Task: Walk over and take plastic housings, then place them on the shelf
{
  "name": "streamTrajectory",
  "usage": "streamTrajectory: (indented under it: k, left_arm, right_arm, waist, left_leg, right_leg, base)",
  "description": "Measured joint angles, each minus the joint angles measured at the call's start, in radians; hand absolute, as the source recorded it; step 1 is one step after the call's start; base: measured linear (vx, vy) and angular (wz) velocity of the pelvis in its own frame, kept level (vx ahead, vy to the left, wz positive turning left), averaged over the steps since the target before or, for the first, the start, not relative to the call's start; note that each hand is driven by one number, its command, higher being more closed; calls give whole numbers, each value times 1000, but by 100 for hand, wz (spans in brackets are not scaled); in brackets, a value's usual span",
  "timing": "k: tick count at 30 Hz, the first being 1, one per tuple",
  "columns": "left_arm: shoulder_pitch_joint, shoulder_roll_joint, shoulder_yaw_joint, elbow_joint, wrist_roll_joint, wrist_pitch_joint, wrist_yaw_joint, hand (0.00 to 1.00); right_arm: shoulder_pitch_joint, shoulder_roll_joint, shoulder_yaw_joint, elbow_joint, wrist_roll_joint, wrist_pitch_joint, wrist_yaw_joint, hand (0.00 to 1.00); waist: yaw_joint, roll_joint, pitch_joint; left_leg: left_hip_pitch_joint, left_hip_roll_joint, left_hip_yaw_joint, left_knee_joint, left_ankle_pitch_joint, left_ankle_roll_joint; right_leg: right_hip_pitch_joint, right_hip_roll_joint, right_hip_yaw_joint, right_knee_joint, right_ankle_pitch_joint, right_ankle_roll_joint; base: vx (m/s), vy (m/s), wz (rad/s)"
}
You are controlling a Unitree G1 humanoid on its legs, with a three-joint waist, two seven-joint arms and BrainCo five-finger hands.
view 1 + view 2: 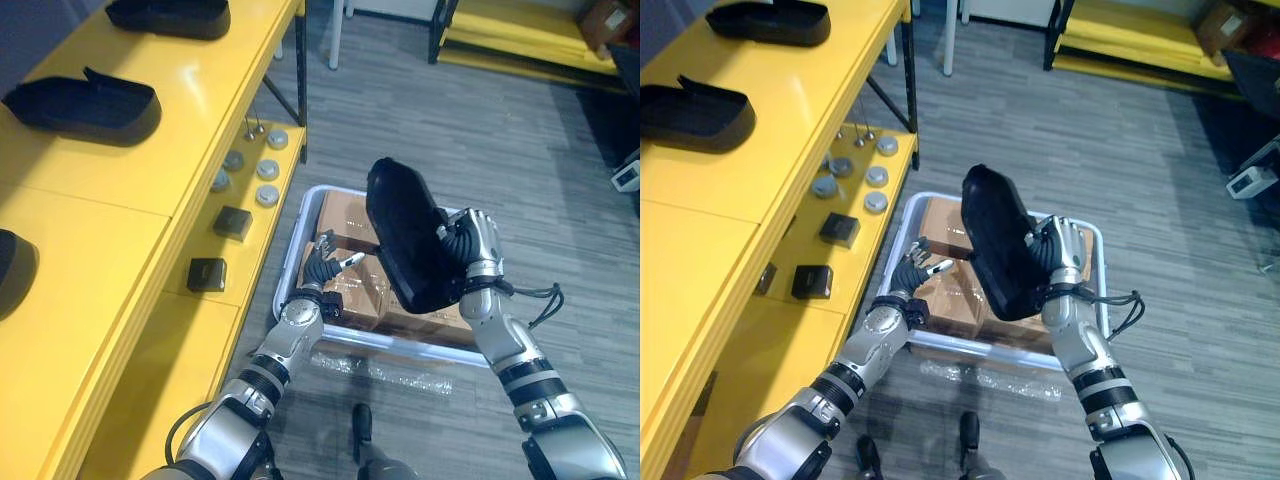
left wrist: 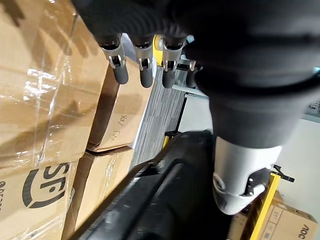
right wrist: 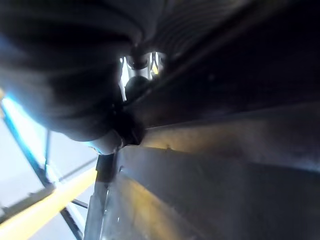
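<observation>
The taking seems done: the right hand (image 1: 472, 245) has its fingers clenched round one edge of the black housing (image 1: 405, 235) and holds it upright in the air, above the cardboard boxes (image 1: 345, 215) in the grey bin (image 1: 290, 262) on the floor. The left hand (image 1: 322, 268) hangs with relaxed fingers just beside the housing's lower end, over the boxes. What is left, I think, is to carry it to the yellow shelf (image 1: 120, 210), where three other housings (image 1: 85, 105) already lie on the top board.
</observation>
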Motion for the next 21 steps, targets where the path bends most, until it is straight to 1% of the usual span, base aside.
streamTrajectory:
  k: [1,2,4,9,14,15,17,18,19,20,21]
  left_arm:
    - [0,-6,0,31,-4,7,0,0]
    - [0,-8,0,41,-8,12,1,0]
    - [0,-12,-1,69,-26,23,0,0]
    - [0,-28,-5,89,-66,31,1,0]
    - [-1,-29,-13,131,-81,44,5,0]
    - [-1,-27,-21,131,-101,45,4,100]
    - [-1,-28,-21,121,-133,46,5,100]
    - [0,-23,-19,84,-206,43,4,100]
    - [0,-17,-18,59,-251,42,4,100]
    - [2,-14,-16,38,-274,41,4,100]
    - [24,-12,7,-22,-341,26,6,100]
  right_arm:
    - [18,4,21,-27,-12,-4,1,100]
    - [27,9,29,-44,-13,-5,2,100]
    - [53,39,59,-97,-31,-13,4,100]
    - [121,79,144,-168,-39,-40,4,100]
    - [179,97,186,-263,-68,-41,-1,100]
    - [199,101,202,-286,-70,-41,-9,100]
    - [226,103,205,-299,-69,-41,-17,100]
    - [259,99,204,-332,-64,-42,-28,100]
    - [272,98,204,-352,-58,-42,-37,100]
    - [277,97,204,-362,-53,-43,-44,100]
    - [278,97,204,-369,-46,-54,-54,100]
  waist:
    - [1,1,-20]
    - [0,1,-27]
    - [2,1,-53]
    - [1,0,-91]
    - [5,1,-113]
    - [6,0,-123]
    - [10,1,-133]
    - [13,1,-141]
    - [11,1,-142]
    - [11,1,-144]
    - [11,1,-145]
  left_leg:
    - [13,-3,3,-13,2,-1]
    - [20,-3,4,-17,3,-2]
    - [44,-8,18,-34,5,-2]
    - [87,-30,22,-89,28,5]
    - [108,-44,17,-131,49,11]
    - [113,-48,16,-145,55,12]
    - [120,-51,16,-154,58,14]
    - [120,-51,13,-155,59,14]
    - [120,-52,7,-155,59,14]
    - [120,-52,5,-155,60,14]
    - [120,-52,-1,-156,61,14]
  right_leg:
    - [5,-1,3,0,0,0]
    - [9,-1,4,0,0,0]
    - [19,-4,16,-1,-2,2]
    - [36,-17,17,-1,-4,6]
    - [43,-26,13,-2,-5,8]
    - [44,-29,12,-2,-5,8]
    - [48,-31,10,-2,-6,9]
    - [50,-32,2,-2,-6,9]
    - [53,-33,-4,-2,-7,10]
    - [54,-33,-6,-2,-7,10]
    - [56,-34,-10,-2,-7,10]
  base:
    - [38,26,-1]
    - [33,26,-7]
    - [7,29,-11]
    - [-27,38,0]
    - [-53,38,5]
    - [-51,51,5]
    - [-30,42,3]
    - [-14,36,9]
    - [-19,43,10]
    - [-20,30,11]
    - [-25,27,15]
